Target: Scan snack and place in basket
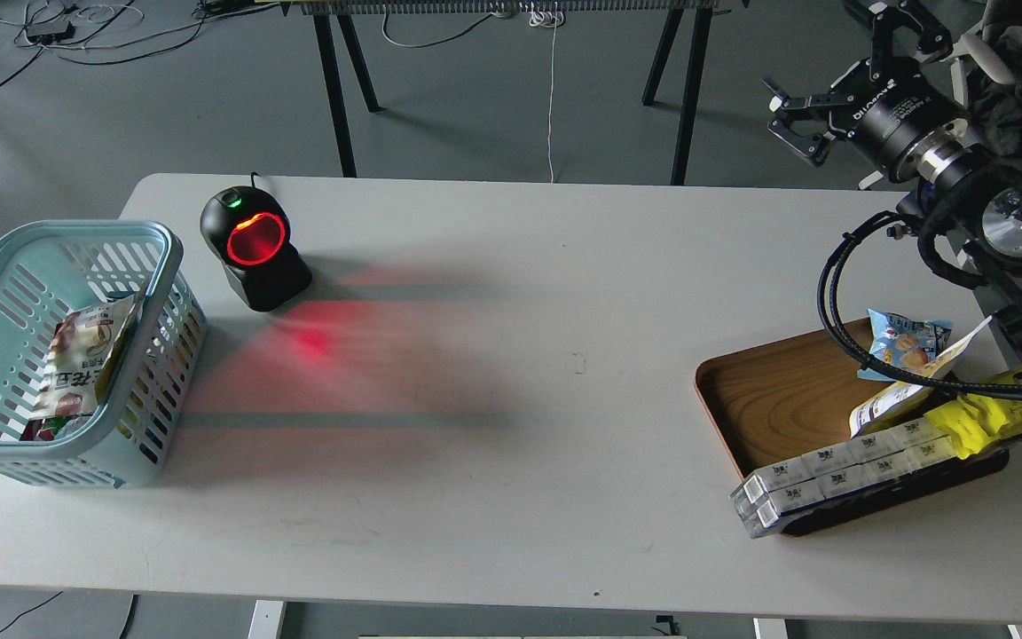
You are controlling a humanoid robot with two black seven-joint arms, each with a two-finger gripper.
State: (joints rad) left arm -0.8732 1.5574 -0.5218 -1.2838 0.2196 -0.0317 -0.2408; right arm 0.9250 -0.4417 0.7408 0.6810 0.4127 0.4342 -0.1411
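The snack (pixel 903 397), a pouch with a yellow part and a white end with dark print, lies tilted in the brown wooden tray (pixel 777 399) at the right. A black arm cable crosses it, and its round picture does not show. The light blue slotted basket (pixel 165 266) stands at the table's left edge and holds another pale pouch (pixel 76 368) with a round picture. My right gripper (pixel 817 58) is open and empty, raised above the table's far right corner, well above the tray. My left arm is out of view.
A black scanner (pixel 254 248) with a glowing red ring stands right of the basket and casts red light on the white table (pixel 520 293). The tray also holds a blue pouch (pixel 906 342), a bright yellow packet (pixel 990 422) and white boxes (pixel 839 484) overhanging its front edge.
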